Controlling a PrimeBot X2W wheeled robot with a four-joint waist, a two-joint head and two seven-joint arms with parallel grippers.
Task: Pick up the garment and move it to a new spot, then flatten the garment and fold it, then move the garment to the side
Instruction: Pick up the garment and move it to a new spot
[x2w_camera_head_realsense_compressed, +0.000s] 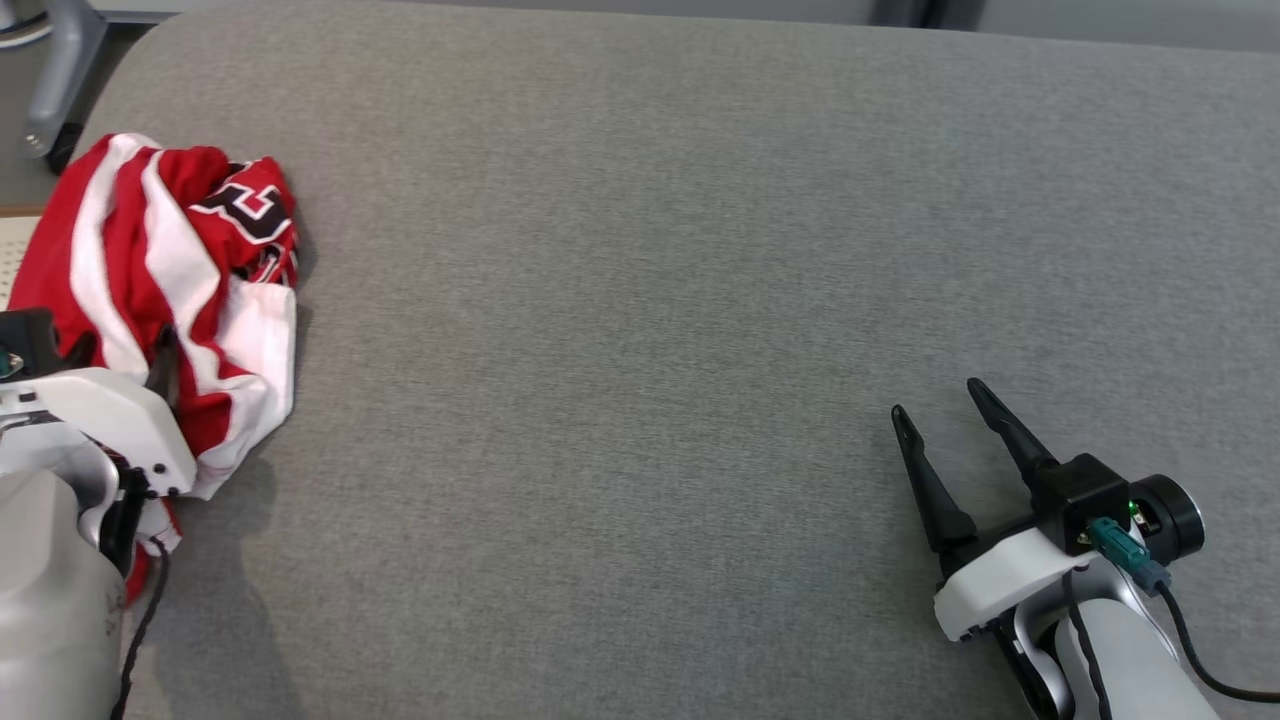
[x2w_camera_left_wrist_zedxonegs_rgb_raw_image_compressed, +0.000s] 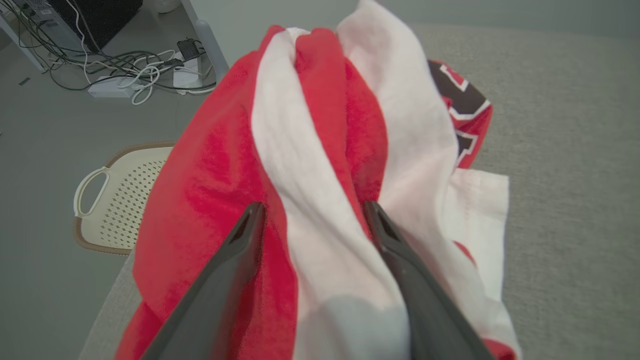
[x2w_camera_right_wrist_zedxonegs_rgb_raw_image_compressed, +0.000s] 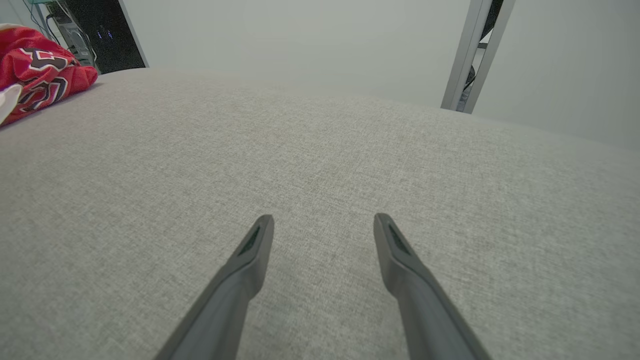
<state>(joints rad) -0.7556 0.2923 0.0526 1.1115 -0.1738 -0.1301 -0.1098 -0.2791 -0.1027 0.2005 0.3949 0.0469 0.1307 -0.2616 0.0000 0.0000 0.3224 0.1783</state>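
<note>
The garment (x2w_camera_head_realsense_compressed: 170, 290) is a red and white striped jersey with dark lettering, crumpled in a heap at the left end of the grey padded table (x2w_camera_head_realsense_compressed: 650, 300). My left gripper (x2w_camera_left_wrist_zedxonegs_rgb_raw_image_compressed: 312, 210) is open and pushed down into the heap, with a white fold of the garment (x2w_camera_left_wrist_zedxonegs_rgb_raw_image_compressed: 320, 150) lying between its two fingers. In the head view its pale wrist housing (x2w_camera_head_realsense_compressed: 100, 420) covers the heap's near side. My right gripper (x2w_camera_head_realsense_compressed: 935, 398) stands open over bare table at the lower right, far from the cloth. From the right gripper (x2w_camera_right_wrist_zedxonegs_rgb_raw_image_compressed: 324, 219) the garment (x2w_camera_right_wrist_zedxonegs_rgb_raw_image_compressed: 40, 75) shows at the far left.
A cream perforated basket (x2w_camera_left_wrist_zedxonegs_rgb_raw_image_compressed: 120, 200) sits on the floor just beyond the table's left edge, under the hanging cloth. Cables and a power strip (x2w_camera_left_wrist_zedxonegs_rgb_raw_image_compressed: 125, 75) lie on the floor behind it. A metal post (x2w_camera_right_wrist_zedxonegs_rgb_raw_image_compressed: 472, 55) stands past the table's far side.
</note>
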